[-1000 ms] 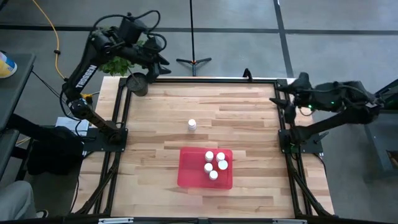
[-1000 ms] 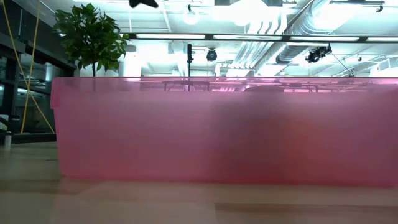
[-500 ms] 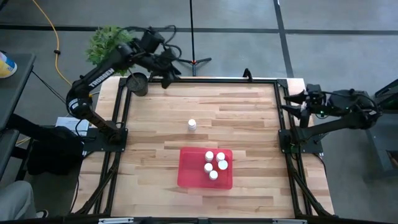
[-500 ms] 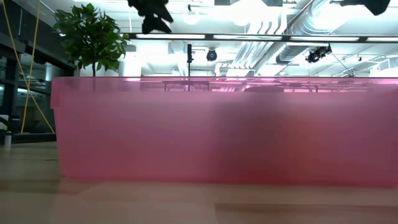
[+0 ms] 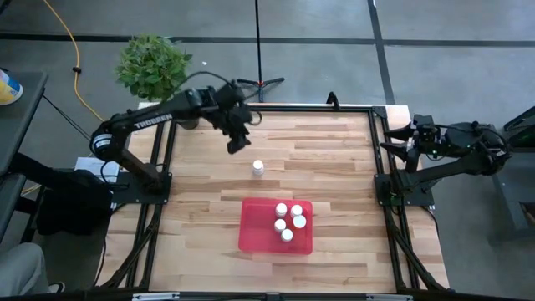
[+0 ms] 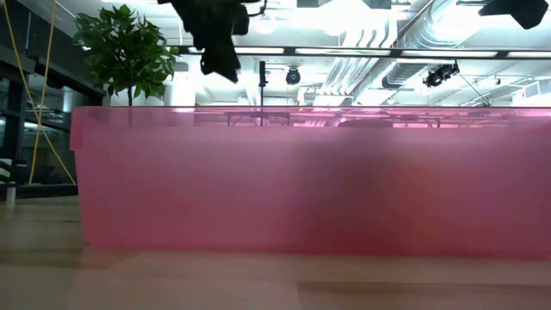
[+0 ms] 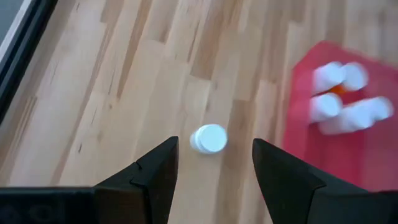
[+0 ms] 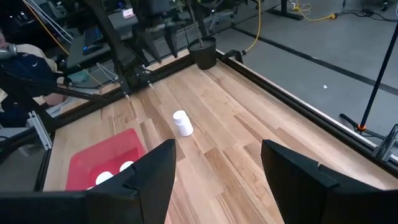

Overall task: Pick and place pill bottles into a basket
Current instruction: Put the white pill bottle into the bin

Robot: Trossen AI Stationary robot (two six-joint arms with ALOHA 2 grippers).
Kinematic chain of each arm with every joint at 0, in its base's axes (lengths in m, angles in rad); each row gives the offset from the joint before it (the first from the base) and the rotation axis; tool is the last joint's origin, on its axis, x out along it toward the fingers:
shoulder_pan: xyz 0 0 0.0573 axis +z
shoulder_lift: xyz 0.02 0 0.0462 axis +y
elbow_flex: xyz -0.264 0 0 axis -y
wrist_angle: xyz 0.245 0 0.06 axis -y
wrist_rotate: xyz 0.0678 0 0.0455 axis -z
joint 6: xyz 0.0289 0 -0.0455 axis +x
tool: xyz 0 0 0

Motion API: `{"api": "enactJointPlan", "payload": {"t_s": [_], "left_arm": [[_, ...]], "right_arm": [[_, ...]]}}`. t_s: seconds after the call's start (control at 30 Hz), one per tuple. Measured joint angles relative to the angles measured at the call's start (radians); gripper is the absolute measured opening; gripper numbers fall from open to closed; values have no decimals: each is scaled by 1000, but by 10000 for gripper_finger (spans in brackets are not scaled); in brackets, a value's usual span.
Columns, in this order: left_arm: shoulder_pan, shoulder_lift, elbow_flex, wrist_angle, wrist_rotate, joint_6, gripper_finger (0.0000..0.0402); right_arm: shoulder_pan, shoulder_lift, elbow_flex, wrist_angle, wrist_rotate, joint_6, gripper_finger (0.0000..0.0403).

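Left gripper (image 5: 237,144) open, empty, above the table (image 5: 334,159) near its far-left part. Last bottle (image 5: 257,167) upright mid-table, near the basket's (image 5: 251,230) far edge; five bottles (image 5: 288,221) inside. Centre fingers over cap, descend straight, grip body. Right gripper (image 8: 214,180) open at right edge.

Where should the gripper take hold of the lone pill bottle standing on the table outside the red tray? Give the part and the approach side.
Grip the lone pill bottle across its round body just below the cap, coming straight down from above. It stands upright on bare wood, apart from the red tray, so both sides are free. The left gripper is nearest, open, and its wrist view already frames the bottle between its fingers.
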Motion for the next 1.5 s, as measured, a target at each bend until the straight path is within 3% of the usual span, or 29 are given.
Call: {"api": "enactJointPlan", "payload": {"t_s": [0.13, 0.43, 0.6, 1.17, 1.3, 1.5], "left_arm": [[-60, 0, -74, 55, -81, 4, 237], [-156, 19, -181, 252, -122, 58, 237], [-193, 42, -186, 248, -212, 128, 237], [-205, 128, -186, 225, -239, 125, 239], [-205, 148, -186, 215, -246, 120, 265], [-205, 159, -187, 209, -289, 42, 344]], "right_arm": [[0, 0, 0, 0, 0, -1, 226], [0, 0, 0, -6, 0, -7, 226], [0, 1, 0, -17, -17, -4, 226], [0, 1, 0, -38, -19, -4, 226], [0, 1, 0, -39, -25, -4, 226], [0, 1, 0, -41, -34, -4, 226]]}}
